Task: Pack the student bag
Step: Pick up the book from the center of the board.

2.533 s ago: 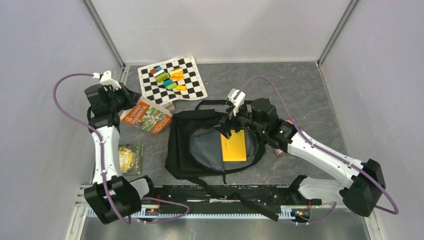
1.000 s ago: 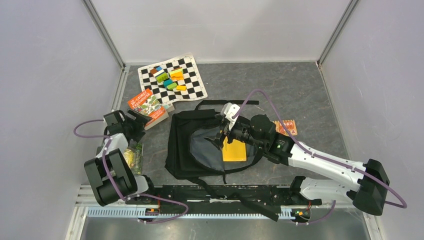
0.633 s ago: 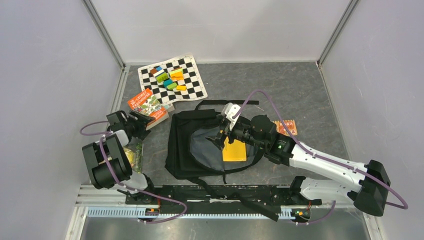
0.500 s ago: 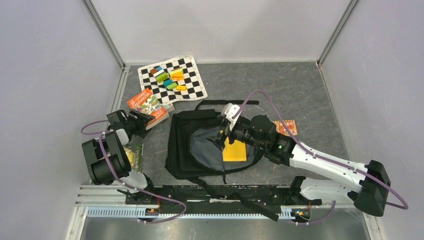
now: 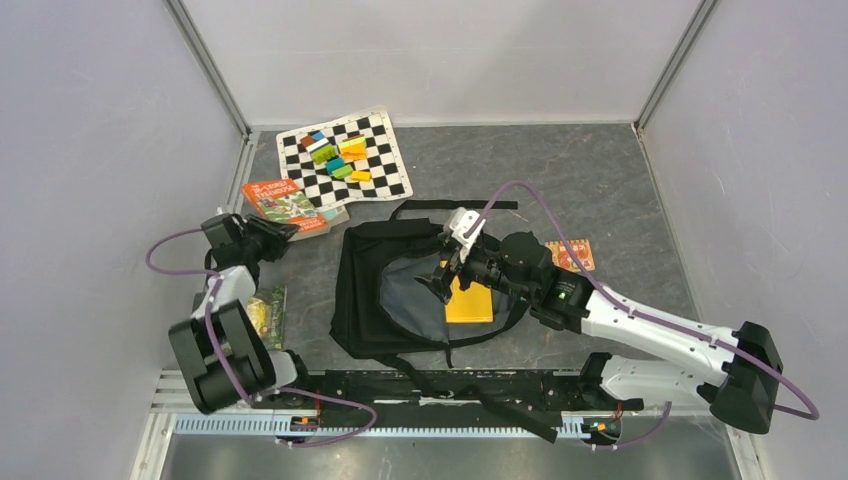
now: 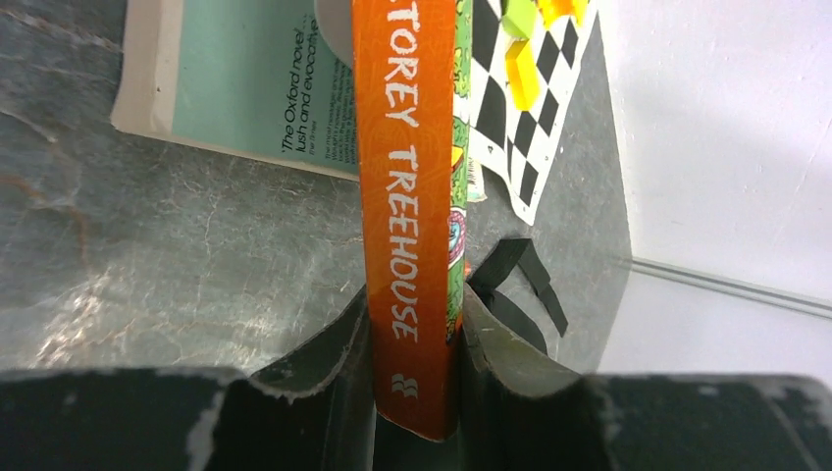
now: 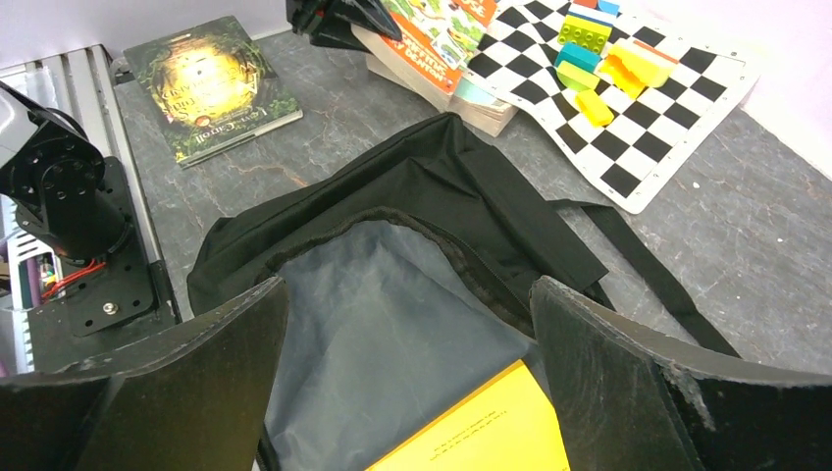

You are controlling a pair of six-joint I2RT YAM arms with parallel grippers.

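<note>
Left of the black fabric student bag (image 5: 360,290), the left gripper (image 6: 412,339) clamps an orange-spined paperback (image 6: 402,196) edge-on, presumably for packing; the right gripper (image 7: 407,334) gapes above it.

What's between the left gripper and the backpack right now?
The end of the orange book, then a strip of bare grey table up to the backpack, as the top view shows. The left gripper grips the orange book, which reaches into that stretch.

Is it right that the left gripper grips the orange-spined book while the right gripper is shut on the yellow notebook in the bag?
Not quite. The right wrist view shows the right gripper open, jaws wide apart over the yellow notebook in the student bag, holding nothing. The left gripper does grip the orange-spined book.
</note>
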